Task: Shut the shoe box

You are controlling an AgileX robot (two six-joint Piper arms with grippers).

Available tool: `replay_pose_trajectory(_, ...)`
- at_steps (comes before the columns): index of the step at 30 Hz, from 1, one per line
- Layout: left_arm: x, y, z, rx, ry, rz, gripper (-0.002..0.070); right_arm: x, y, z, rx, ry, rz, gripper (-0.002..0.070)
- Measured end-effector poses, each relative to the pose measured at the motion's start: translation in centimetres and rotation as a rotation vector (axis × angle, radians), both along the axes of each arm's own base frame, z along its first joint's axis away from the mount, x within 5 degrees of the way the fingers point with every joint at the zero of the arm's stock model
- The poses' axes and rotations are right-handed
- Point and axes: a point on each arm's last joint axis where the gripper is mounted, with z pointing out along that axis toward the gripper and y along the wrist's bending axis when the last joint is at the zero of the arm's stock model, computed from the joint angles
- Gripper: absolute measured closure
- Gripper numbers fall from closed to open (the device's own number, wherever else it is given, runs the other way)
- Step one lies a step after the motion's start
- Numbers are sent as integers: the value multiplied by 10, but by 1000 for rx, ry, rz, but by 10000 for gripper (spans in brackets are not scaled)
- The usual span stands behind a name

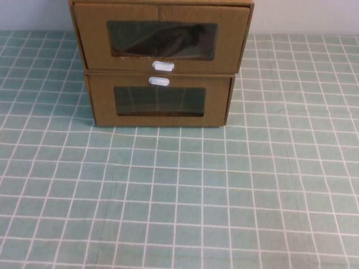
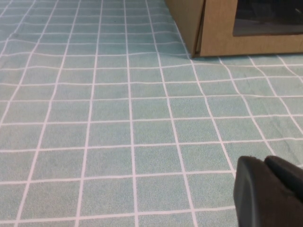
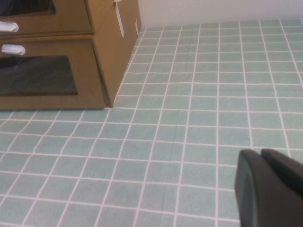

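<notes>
Both arms are waiting, nothing started: the left gripper [image 2: 272, 194] and right gripper [image 3: 272, 189], fingers clenched and empty, are hovering over the surface [image 1: 185, 196]. The shoe box [image 1: 161, 36], upper of the stack, is jutting forward; next comes a push on its front.

Lab-type test bench, green grid tablecloth [image 1: 179, 196], plain wall [image 1: 303, 17]

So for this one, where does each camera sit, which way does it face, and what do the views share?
High view: raised on the robot's side, angled down at the stacked boxes, the shoe box on top; no arm shows.
Left wrist view: low over the tablecloth, facing the lower box; left tool at the edge.
Right wrist view: low, facing both boxes; right tool at the edge.
Shared: all three show the lower box and the tablecloth.
</notes>
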Motion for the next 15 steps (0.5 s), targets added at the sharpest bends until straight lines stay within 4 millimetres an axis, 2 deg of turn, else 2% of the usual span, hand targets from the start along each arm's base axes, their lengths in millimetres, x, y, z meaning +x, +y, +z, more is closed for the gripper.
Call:
replay_pose_trajectory(7,0,0,0,0,0,0,680,0,-4,1,-18,-14,-65,690)
replay_pose_trajectory(15,0,0,0,0,0,0,680,0,-7,9,95,-90,-197,690)
